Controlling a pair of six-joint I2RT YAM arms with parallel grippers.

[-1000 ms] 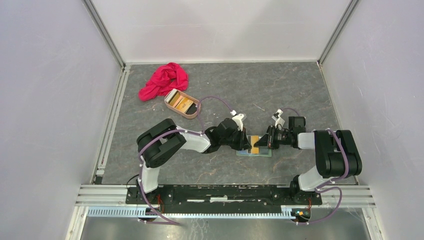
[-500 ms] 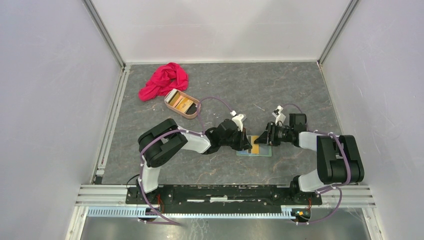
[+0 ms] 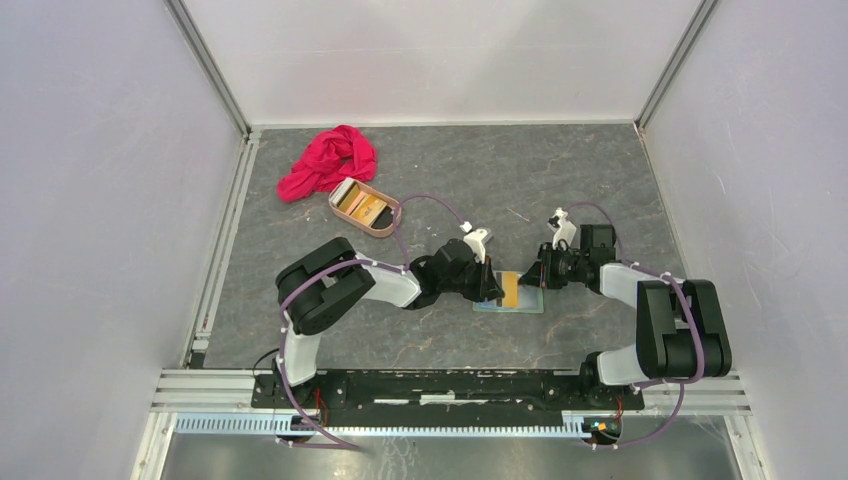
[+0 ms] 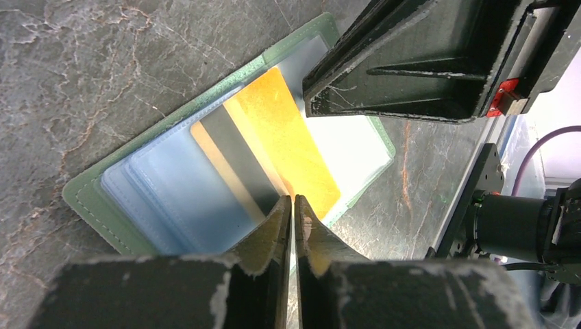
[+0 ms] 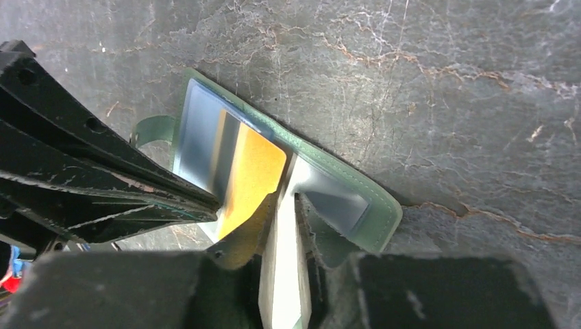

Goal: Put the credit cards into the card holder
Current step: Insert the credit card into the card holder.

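Grey marbled worktop (image 3: 560, 180) under the jaws. Plain pale walls (image 3: 100, 200) on 3 sides beyond them. Alu rail (image 3: 450, 385) on near side behind them. Light even, prob. overhead.

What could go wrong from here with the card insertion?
1. The left gripper is shut without the orange card between its fingers, so pushing may bow the card or let it slip.
2. The right gripper sits very close over the same card holder, so the two could collide.
3. The card holder lies open on the table. If nothing pins it, a push could slide it instead of seating the card.
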